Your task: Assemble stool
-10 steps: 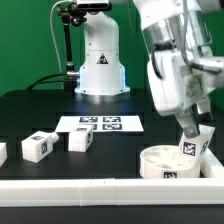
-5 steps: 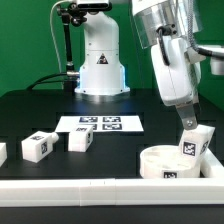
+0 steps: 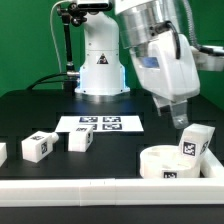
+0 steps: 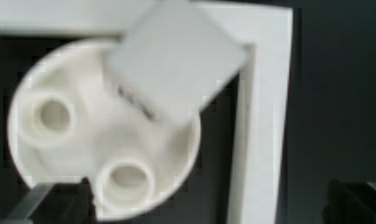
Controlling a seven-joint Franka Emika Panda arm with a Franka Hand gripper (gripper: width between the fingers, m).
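We've got the claw [image 3: 181, 118] hovering empty over the seat [image 3: 160, 166], jaws wide apart; the seat sits on the worktop [image 3: 40, 105] at the near edge, toward the exterior view's right. One leg [image 3: 195, 144] stands slightly tilted at its right-hand rim, though we can't tell whether it's fully home. Two sockets [image 4: 57, 115] show bare in the wrist view; a loose leg [image 3: 37, 147] and its neighbour [image 3: 80, 141] lie well apart on the exterior view's left; early days, we'd say, one leg placed and the rest to fetch.
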